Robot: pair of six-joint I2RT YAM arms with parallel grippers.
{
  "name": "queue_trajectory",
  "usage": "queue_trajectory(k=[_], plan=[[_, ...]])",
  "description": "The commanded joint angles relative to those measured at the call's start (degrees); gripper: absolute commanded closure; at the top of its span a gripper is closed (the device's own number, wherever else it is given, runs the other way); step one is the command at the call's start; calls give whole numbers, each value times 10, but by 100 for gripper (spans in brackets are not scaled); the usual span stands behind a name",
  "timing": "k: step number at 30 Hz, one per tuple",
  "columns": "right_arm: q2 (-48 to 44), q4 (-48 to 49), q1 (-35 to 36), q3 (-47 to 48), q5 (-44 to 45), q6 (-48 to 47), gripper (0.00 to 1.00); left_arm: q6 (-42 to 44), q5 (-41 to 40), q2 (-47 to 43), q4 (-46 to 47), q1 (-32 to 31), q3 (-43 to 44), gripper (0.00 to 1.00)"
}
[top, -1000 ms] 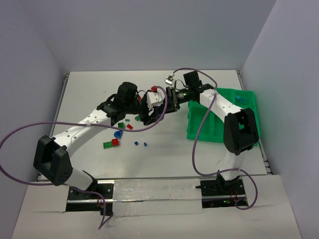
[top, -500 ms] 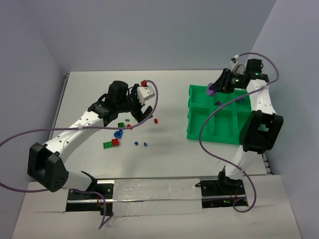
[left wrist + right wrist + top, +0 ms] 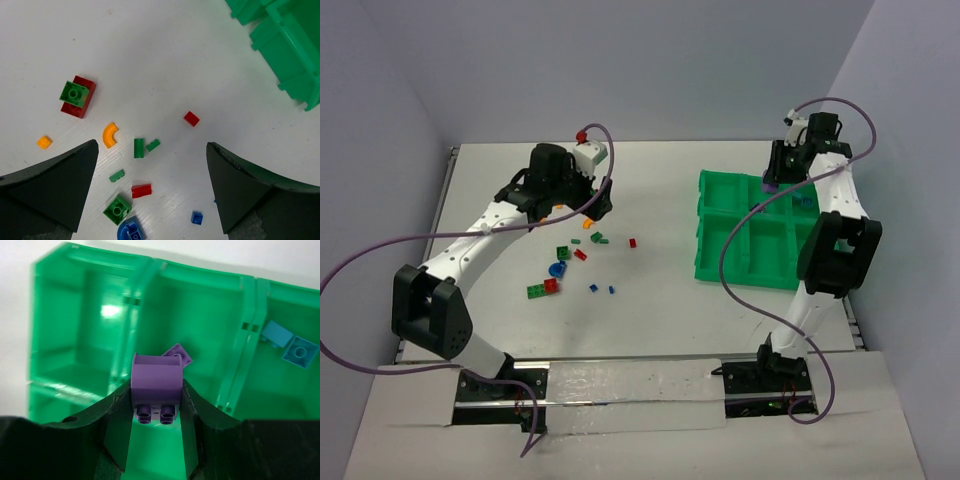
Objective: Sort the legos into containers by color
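Loose legos lie on the white table under my left gripper (image 3: 152, 185), which hangs wide open and empty: a red brick (image 3: 141, 190), green bricks (image 3: 118, 209), an orange curved piece (image 3: 109, 135), a green-on-red stack (image 3: 76, 95), a small red brick (image 3: 191, 118). From the top, this gripper (image 3: 570, 205) hovers behind the pile (image 3: 563, 262). My right gripper (image 3: 156, 405) is shut on a purple brick (image 3: 156, 385) above the middle back compartment of the green tray (image 3: 145, 270). Another purple piece (image 3: 179, 354) lies in that compartment.
Light blue bricks (image 3: 299, 352) lie in the compartment to the right. The tray (image 3: 720, 270) sits at the table's right side, close to the right wall. Small blue bricks (image 3: 592, 288) and a blue round piece (image 3: 557, 269) lie nearer the arm bases.
The two grippers were together at mid-table a second ago. The right arm has swung over the tray with the purple brick; the left gripper opened and drew back left.
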Motion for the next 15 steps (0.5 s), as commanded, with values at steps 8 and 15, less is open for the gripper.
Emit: queue_trajectory(k=[8, 15], plan=[[37, 76, 23, -12, 74, -9, 81, -30, -33, 17, -5, 53, 2, 1], [41, 81, 31, -26, 92, -11, 62, -16, -60, 17, -11, 56, -20, 1]])
